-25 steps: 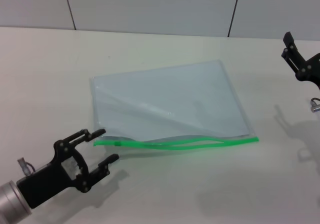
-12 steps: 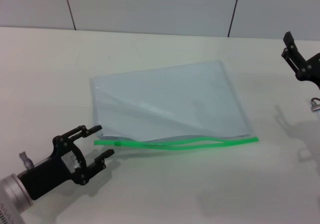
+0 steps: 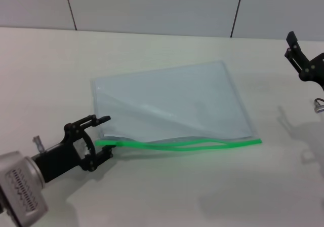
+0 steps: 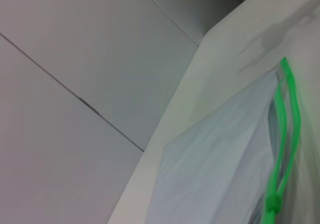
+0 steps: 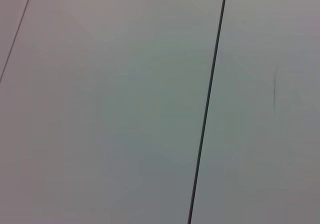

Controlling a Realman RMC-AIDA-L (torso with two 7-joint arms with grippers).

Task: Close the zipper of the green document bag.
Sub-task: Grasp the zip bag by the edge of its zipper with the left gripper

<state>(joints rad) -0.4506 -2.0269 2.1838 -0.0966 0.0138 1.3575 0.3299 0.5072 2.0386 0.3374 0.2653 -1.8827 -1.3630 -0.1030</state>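
The green document bag (image 3: 167, 103) lies flat on the white table (image 3: 182, 196), translucent pale blue-grey. Its zipper (image 3: 192, 144) is a bright green strip along the near edge, wavy and parted in the middle. My left gripper (image 3: 108, 136) is open at the strip's left end, with one finger on each side of that end and of the small slider there. In the left wrist view the bag (image 4: 215, 159) and zipper (image 4: 285, 124) run away from the camera, and the slider (image 4: 272, 203) is close by. My right gripper (image 3: 302, 60) hangs raised at the far right, away from the bag.
Grey wall panels (image 3: 152, 6) with dark seams rise behind the table's far edge. The right wrist view shows only a wall panel seam (image 5: 207, 104). Bare tabletop surrounds the bag on all sides.
My left gripper has moved forward and to the right until its fingers straddle the zipper's left end. Its fingers stand about as far apart as before. The bag and right arm have not moved.
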